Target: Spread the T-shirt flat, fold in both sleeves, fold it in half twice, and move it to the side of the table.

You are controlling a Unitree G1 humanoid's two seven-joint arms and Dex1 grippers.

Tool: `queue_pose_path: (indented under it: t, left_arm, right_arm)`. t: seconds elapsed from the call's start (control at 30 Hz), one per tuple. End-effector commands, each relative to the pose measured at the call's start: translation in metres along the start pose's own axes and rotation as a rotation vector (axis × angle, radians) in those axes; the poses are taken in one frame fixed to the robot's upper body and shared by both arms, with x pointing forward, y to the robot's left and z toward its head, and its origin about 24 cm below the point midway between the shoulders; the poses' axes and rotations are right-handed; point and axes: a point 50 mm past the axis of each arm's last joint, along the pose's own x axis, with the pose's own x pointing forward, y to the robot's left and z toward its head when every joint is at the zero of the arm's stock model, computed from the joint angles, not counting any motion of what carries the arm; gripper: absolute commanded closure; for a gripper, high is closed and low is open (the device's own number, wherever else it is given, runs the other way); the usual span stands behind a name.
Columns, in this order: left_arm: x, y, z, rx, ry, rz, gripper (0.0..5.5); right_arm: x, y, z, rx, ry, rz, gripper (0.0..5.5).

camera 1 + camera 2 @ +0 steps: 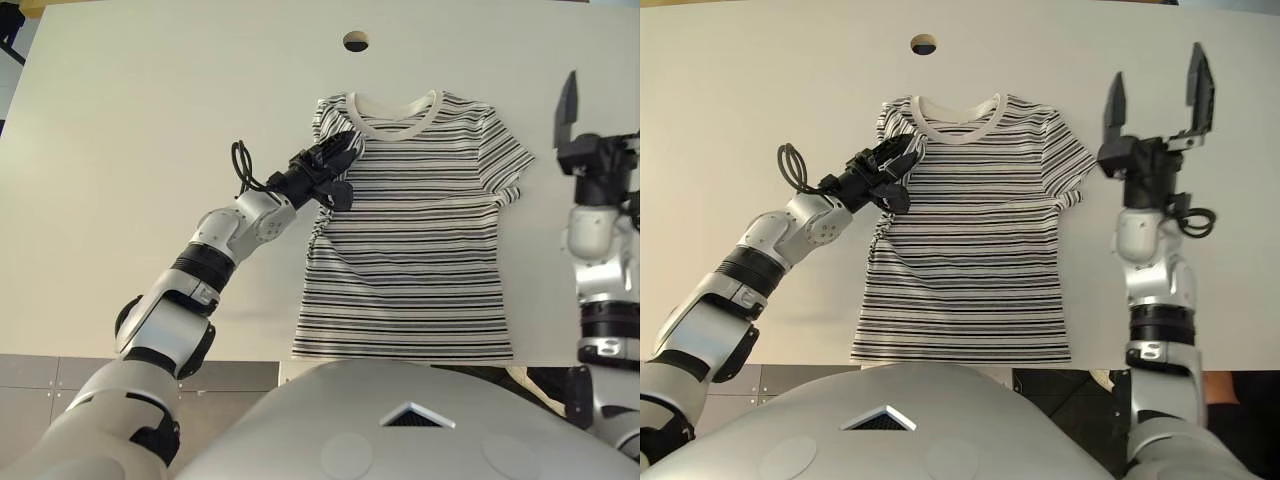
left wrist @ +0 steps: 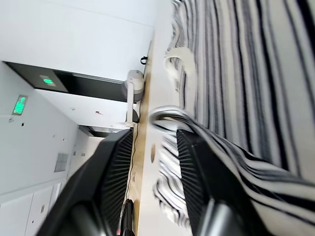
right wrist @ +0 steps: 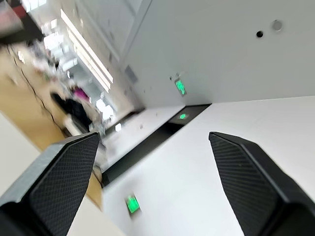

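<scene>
Your left gripper (image 1: pixel 898 158) pinches the soft black-and-white striped knit of the T-shirt (image 1: pixel 970 250) at its shoulder, left of centre. The shirt lies flat mid-frame on the smooth white table (image 1: pixel 750 90). At right, your right gripper (image 1: pixel 1158 78) stands upright, spread wide and empty.

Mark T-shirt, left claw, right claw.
T-shirt (image 1: pixel 970 250): right eye view, middle of the front.
left claw (image 2: pixel 153 140): left wrist view, between fingertips, on gripped fabric.
right claw (image 1: pixel 1158 68): right eye view, gap between open fingertips.
</scene>
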Motion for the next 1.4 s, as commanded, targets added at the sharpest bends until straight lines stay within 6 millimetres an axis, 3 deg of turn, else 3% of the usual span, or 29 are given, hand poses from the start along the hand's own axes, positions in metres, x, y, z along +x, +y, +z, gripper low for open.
queue_pose_path:
  t: [0.03,0.17,0.3,0.4,0.63,0.83,1.0,1.4]
  left_arm:
    - [-0.003,0.010,0.002,-0.036,0.006,0.063,3.17]
    - [-0.002,0.023,0.009,-0.076,-0.015,0.156,2.57]
    - [-0.006,0.042,0.011,-0.145,-0.017,0.286,1.83]
    - [-0.017,0.059,0.005,-0.234,0.025,0.426,1.53]
    - [-0.052,0.086,-0.015,-0.355,0.138,0.677,1.53]
    - [-0.061,0.086,-0.021,-0.351,0.180,0.683,1.53]
    - [-0.063,0.084,-0.021,-0.367,0.181,0.681,1.53]
    - [-0.069,0.077,-0.019,-0.380,0.197,0.663,1.53]
  right_arm:
    - [0.016,-0.008,-0.031,-0.154,0.097,0.140,1.42]
    - [0.030,-0.007,-0.058,-0.337,0.170,0.351,1.42]
    - [0.033,0.004,-0.072,-0.437,0.206,0.590,1.42]
    - [0.032,0.016,-0.072,-0.488,0.185,0.739,1.42]
    - [0.014,0.037,-0.060,-0.477,0.017,1.010,1.42]
    - [-0.010,0.040,-0.045,-0.376,-0.115,1.111,1.42]
    - [-0.021,0.055,-0.039,-0.331,-0.109,1.101,1.42]
    - [-0.033,0.057,-0.036,-0.320,-0.106,1.132,1.42]
